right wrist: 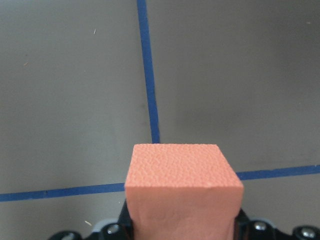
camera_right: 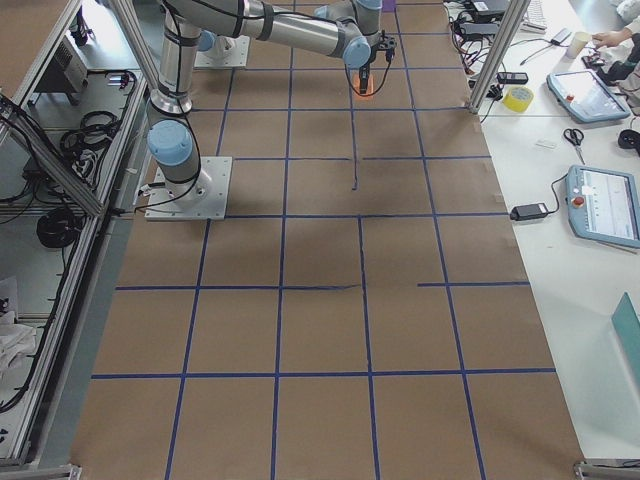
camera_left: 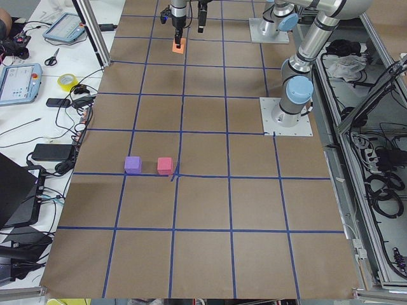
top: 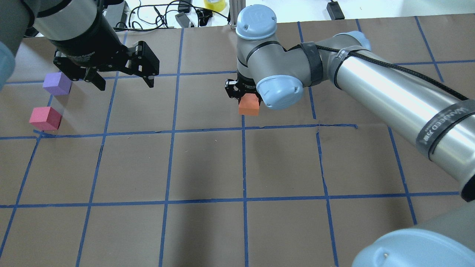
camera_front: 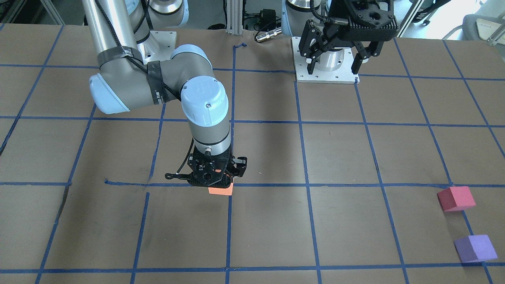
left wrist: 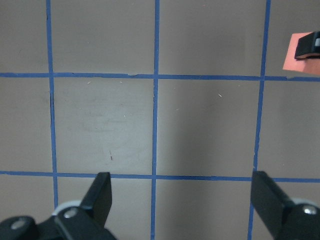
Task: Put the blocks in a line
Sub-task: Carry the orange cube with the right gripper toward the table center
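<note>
My right gripper [top: 246,97] is shut on the orange block [top: 248,105] and holds it low over the table's middle, at a blue tape line. It does not touch the table. The orange block fills the bottom of the right wrist view [right wrist: 182,190] and shows in the front view [camera_front: 221,191]. The reddish-pink block [top: 45,118] and the purple block [top: 56,83] sit side by side, slightly apart, at the table's left end; both also show in the front view, pink [camera_front: 455,198] and purple [camera_front: 474,248]. My left gripper [top: 122,79] hangs open and empty above the table.
The brown table [top: 207,167] carries a grid of blue tape lines. The left arm's base plate [camera_front: 325,75] stands at the robot's side. A bench with tablets, cables and a yellow tape roll [camera_left: 67,81] runs along the far edge.
</note>
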